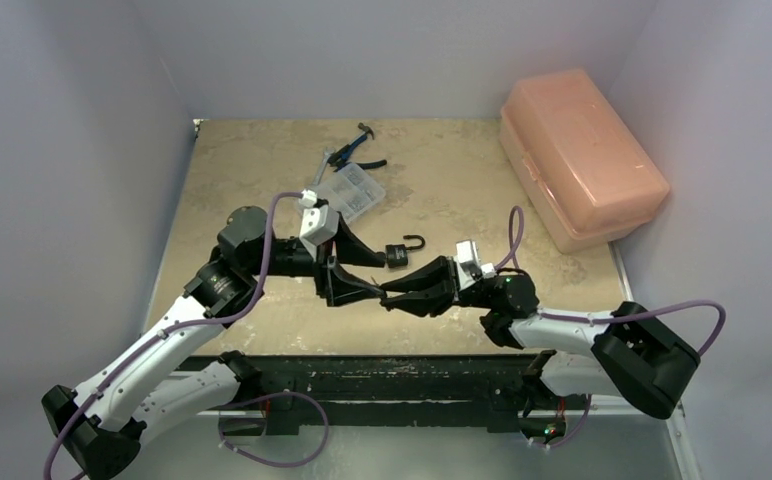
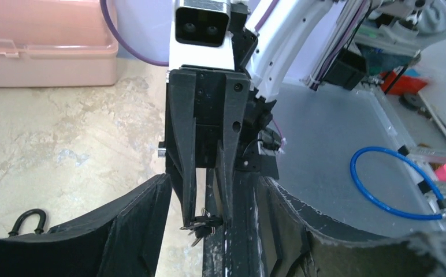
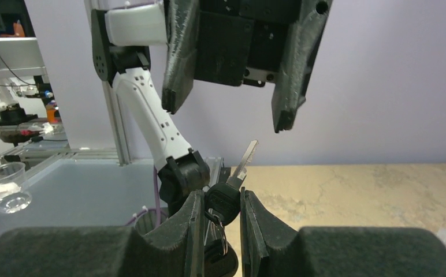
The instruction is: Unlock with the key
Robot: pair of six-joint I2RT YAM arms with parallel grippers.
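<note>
My right gripper is shut on the black head of a key. The key's silver blade points up and away, and spare keys on a ring hang below. My left gripper is open and empty, its jaws spread wide on either side of the right gripper's tips. It shows from the front in the right wrist view. A black padlock lies on the table just beyond the left gripper's far finger. Its shackle looks swung open like a hook.
A pink plastic box stands at the back right. A clear parts case and blue-handled pliers lie at the back middle. Walls close in the table on three sides.
</note>
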